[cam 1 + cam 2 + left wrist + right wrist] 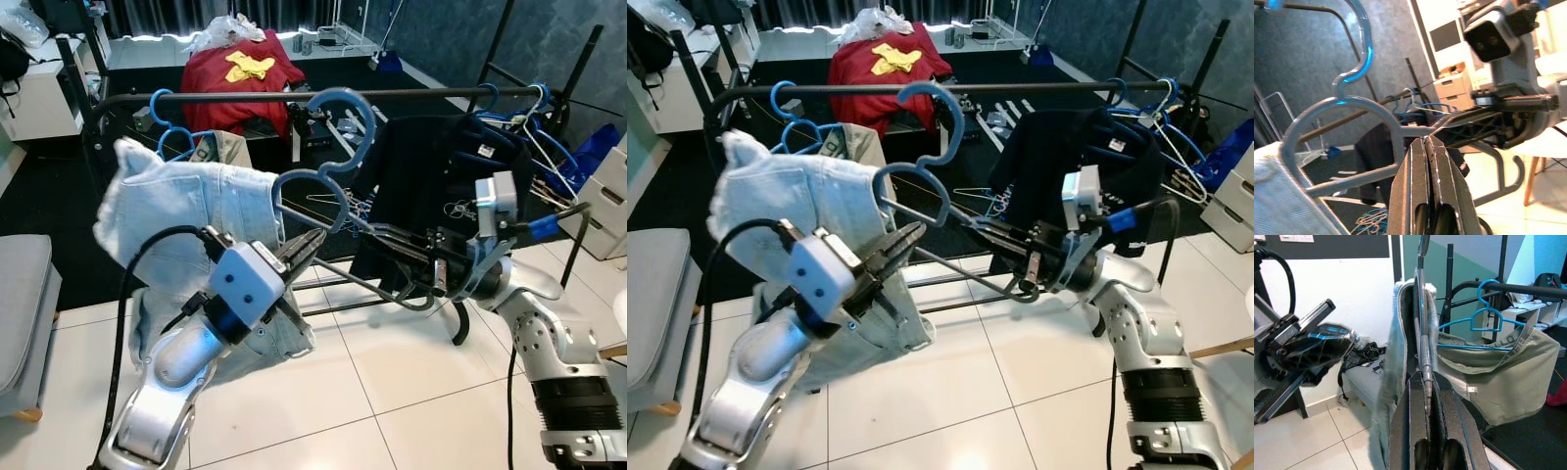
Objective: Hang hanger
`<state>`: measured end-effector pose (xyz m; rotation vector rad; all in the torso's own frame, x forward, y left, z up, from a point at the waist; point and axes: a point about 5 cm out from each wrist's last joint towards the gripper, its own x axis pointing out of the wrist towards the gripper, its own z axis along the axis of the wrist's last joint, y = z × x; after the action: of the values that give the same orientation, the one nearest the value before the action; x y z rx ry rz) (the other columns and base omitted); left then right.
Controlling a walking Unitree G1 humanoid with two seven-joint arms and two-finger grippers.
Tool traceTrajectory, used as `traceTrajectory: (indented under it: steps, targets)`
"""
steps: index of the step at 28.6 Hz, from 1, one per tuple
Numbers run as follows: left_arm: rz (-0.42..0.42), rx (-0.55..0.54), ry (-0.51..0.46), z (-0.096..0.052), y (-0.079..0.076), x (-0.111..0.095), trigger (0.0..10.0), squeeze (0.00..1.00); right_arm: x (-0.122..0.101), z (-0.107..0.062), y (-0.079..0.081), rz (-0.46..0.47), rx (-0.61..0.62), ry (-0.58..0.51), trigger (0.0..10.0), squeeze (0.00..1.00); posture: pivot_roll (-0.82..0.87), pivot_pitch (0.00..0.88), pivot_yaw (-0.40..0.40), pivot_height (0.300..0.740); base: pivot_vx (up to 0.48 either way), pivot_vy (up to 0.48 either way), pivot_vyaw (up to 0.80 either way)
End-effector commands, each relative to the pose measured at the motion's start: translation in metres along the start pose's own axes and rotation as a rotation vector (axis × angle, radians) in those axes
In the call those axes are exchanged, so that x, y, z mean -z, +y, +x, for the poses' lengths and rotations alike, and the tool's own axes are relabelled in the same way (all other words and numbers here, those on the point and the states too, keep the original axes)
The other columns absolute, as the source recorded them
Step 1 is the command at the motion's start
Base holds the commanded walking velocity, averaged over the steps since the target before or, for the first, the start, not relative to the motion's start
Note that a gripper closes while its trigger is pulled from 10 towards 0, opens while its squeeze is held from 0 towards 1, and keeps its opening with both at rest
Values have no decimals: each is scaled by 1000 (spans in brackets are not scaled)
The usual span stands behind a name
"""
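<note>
In the centre of the head views I see a grey-blue plastic hanger (323,181) carrying pale blue denim jeans (181,211). Its hook (348,122) rises toward the black horizontal clothes rail (245,96) across the upper frame, and appears close to it but not yet over it.

My left gripper (312,245), at centre left, has its two black fingers pressed together. In the left wrist view they are closed on nothing, in front of the hanger's lower bar, just below the curved shoulder. My right gripper (377,235), reaching in from the right, is clamped; the right wrist view shows its fingers pinching a thin edge of the hanger, with denim bunched on the near side.

I judge the hanger stiff but light, and smooth enough to slip in the fingers. The jeans are soft and fairly heavy, hanging mostly toward the left of the frame, so the load likely tips that way. Holding the bar on both sides of the neck seems the steadiest grip.

A second blue hanger with a khaki garment (1498,357) already hangs on the rail, and dark clothes (431,176) hang at the right. I cannot tell whether the hook touches the rail. The hanger's left arm is buried under denim, and the rail's right end is lost behind the dark clothes.
</note>
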<state>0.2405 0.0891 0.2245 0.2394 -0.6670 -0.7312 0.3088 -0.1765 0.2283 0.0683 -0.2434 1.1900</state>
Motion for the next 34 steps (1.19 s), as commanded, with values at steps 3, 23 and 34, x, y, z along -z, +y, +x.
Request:
traceTrajectory:
  steps: [3,23,34]
  targets:
    - [56,-54,23,-1,9,2,1176,0,-7,0,-2,-42,2,-33,0,0,-172,90,-32,740,0,0,0]
    - [320,-317,190,6,61,16,0,0,-5,2,5,-32,-38,-22,0,0,-179,75,-31,740,0,0,0]
    - [490,-408,305,-1,94,27,0,0,-6,3,8,-21,-69,-20,0,0,-182,65,-35,740,0,0,0]
